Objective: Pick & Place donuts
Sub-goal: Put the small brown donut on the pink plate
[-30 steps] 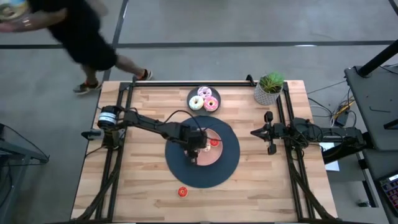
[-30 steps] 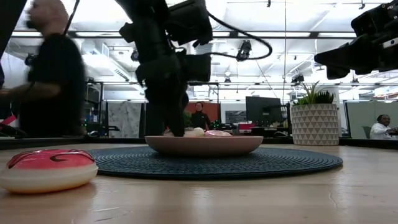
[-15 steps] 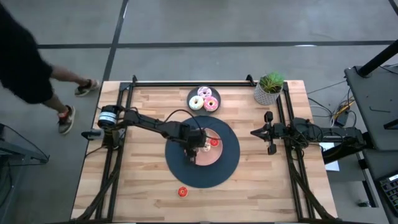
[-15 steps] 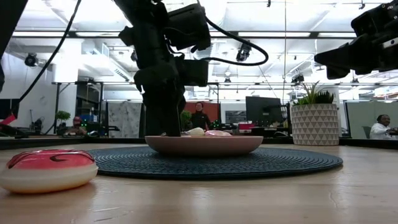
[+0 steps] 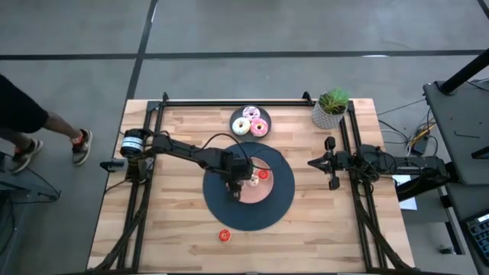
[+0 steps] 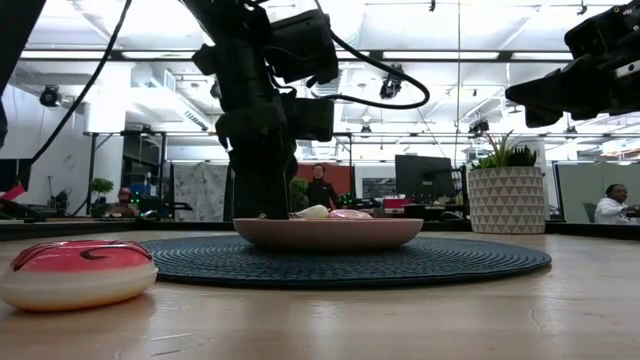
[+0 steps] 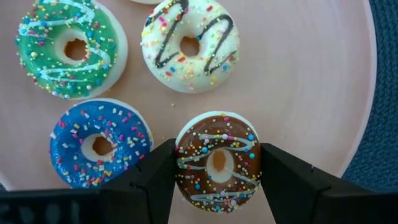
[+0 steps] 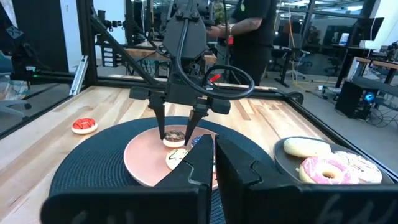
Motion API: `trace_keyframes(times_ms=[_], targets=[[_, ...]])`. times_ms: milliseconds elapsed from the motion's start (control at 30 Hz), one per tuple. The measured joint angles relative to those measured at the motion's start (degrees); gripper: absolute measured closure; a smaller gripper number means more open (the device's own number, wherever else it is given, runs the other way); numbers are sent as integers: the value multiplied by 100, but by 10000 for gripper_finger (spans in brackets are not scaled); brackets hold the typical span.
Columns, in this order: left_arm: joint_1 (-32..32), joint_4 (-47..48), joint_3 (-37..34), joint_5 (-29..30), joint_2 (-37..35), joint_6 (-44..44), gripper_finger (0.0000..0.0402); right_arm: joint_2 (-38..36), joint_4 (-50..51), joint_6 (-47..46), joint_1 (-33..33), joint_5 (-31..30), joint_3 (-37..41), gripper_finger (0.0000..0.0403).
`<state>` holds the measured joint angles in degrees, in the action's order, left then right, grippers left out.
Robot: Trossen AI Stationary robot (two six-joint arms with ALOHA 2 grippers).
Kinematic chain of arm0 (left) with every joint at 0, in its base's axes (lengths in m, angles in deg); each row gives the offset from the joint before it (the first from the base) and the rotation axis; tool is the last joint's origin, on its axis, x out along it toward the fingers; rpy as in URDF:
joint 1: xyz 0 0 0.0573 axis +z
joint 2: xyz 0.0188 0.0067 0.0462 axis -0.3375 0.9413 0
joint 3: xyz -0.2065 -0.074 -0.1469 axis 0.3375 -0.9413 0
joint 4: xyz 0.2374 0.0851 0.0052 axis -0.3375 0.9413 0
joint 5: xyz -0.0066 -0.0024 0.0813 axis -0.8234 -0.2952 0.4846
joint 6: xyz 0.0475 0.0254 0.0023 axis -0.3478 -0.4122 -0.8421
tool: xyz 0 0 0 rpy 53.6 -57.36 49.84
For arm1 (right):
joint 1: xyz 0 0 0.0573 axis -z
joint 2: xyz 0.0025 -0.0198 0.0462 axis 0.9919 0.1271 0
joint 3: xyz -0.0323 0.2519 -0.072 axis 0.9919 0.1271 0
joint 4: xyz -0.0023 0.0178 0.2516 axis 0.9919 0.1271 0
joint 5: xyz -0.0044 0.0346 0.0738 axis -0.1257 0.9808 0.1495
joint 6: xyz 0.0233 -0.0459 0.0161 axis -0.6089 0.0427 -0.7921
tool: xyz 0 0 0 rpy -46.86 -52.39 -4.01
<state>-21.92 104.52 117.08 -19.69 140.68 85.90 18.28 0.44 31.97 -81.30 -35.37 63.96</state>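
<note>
Left wrist view, left gripper (image 7: 216,176) straddling brown donut (image 7: 217,162)

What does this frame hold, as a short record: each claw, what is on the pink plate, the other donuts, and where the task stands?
left claw: down over the pink plate, fingers on either side of the brown donut
right claw: waiting at the table's right side, fingers together
on pink plate: brown donut, blue donut, green donut, white donut
dark plate: three larger donuts
red donut: alone on bare wood, near edge
stage: brown donut resting on the plate between the fingers
</note>
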Motion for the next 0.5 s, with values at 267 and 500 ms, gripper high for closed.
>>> trace_keyframes(times_ms=[267, 500], targets=[[24, -3, -2, -161, -2, 3, 213, -1, 0, 0, 1, 0, 0, 394], [26, -2, -2, -168, -2, 13, 203, -2, -2, 0, 1, 0, 0, 394]])
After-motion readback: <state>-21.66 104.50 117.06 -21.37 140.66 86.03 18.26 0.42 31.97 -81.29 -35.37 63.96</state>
